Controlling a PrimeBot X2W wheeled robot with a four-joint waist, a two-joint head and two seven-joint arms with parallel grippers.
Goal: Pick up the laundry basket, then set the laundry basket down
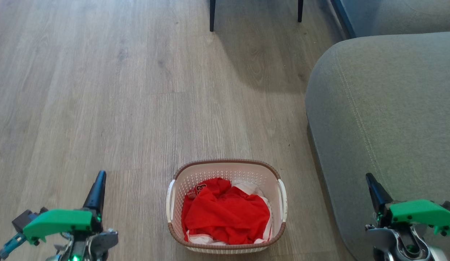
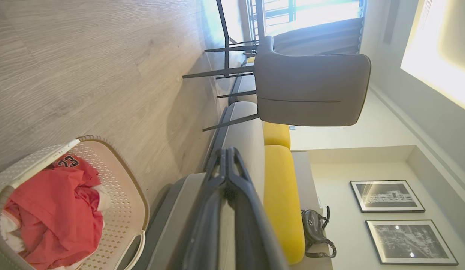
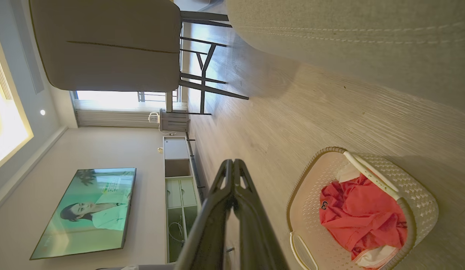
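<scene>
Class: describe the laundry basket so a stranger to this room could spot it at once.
Find the grey fabric sofa; on the pale wood-look floor just left of it sits a small cream-white perforated plastic basket. Its brown woven-look rim and the red garment inside mark it out.

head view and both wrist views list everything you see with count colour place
cream-white perforated plastic laundry basket with brown rim: one, on the wood floor between the hands
crumpled red garment: one, inside the basket over white cloth
grey fabric sofa: one, right of the basket
grey chair with dark legs: one, beyond the basket
yellow cushions: two, along the sofa
framed black-and-white pictures: two, on the wall
lit television: one, above a pale cabinet
left hand: dark, shut, left of basket
right hand: dark, shut, right of basket
</scene>
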